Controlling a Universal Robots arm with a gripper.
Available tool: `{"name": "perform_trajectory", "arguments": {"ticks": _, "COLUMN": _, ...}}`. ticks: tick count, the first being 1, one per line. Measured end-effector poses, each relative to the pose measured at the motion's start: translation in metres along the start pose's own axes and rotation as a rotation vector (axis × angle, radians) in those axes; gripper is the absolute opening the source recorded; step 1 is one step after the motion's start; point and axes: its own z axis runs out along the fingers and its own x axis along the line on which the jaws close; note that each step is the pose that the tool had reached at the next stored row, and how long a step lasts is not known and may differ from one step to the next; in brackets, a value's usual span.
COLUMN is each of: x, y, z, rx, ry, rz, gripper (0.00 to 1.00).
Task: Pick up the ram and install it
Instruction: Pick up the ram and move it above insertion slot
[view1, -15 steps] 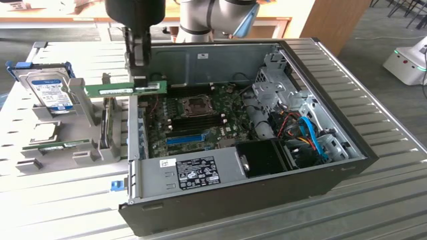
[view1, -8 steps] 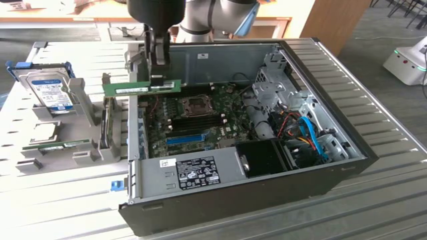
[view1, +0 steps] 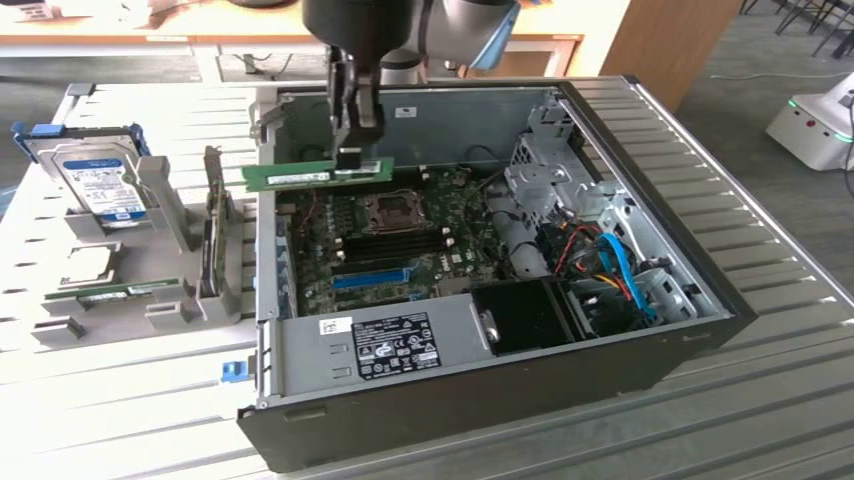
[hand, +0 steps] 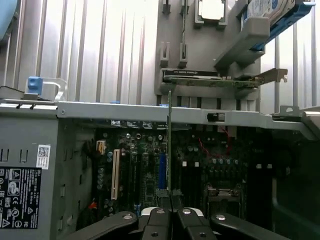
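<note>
Table (view1: 761, 420): ribbed metal top, with bare strips along the front of the case and on the exterior view's right. Room beyond: grey floor, a wooden desk (view1: 160, 25) at the back, a white machine (view1: 814, 120) at the exterior view's right.

Computer case (view1: 454, 420): lay on its side with the side panel off and the interior facing up. The walls stood as a raised rim all round. The middle of the opening was free above the motherboard (view1: 400, 240). The side toward the exterior view's right was crowded with a drive cage and blue cables (view1: 627, 270).

Arm (view1: 367, 25): came down from above over the far left part of the case.

Grey holder (view1: 167, 318): stood on the table beside the case, on the exterior view's left. It carried a hard drive (view1: 100, 180), an upright expansion card (view1: 214, 220), a processor chip (view1: 83, 262) and a second green stick (view1: 120, 292).

Gripper (view1: 350, 160): jaws clamped on the ram (view1: 287, 176), gripping near the end toward the exterior view's right.

Ram: held level, long edge horizontal, in the air above the board and apart from it. Its free end lay across the case's left wall in the exterior view.

Views compared: the exterior view gave the stick's flat face and white label. The wrist view gave the ram (hand: 169, 140) edge-on as a thin line running away from the gripper (hand: 171, 212). There the dark slots lay beside it and a blue slot (hand: 161, 170) close by. Past the case wall were the card (hand: 200, 77) and the hard drive (hand: 265, 10).
</note>
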Motion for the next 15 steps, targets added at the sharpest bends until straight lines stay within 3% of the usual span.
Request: {"name": "perform_trajectory", "arguments": {"ticks": 15, "x": 0.001, "y": -0.0561, "z": -0.0048, "rx": -0.0006, "ry": -0.0007, "rz": -0.017, "gripper": 0.12}}
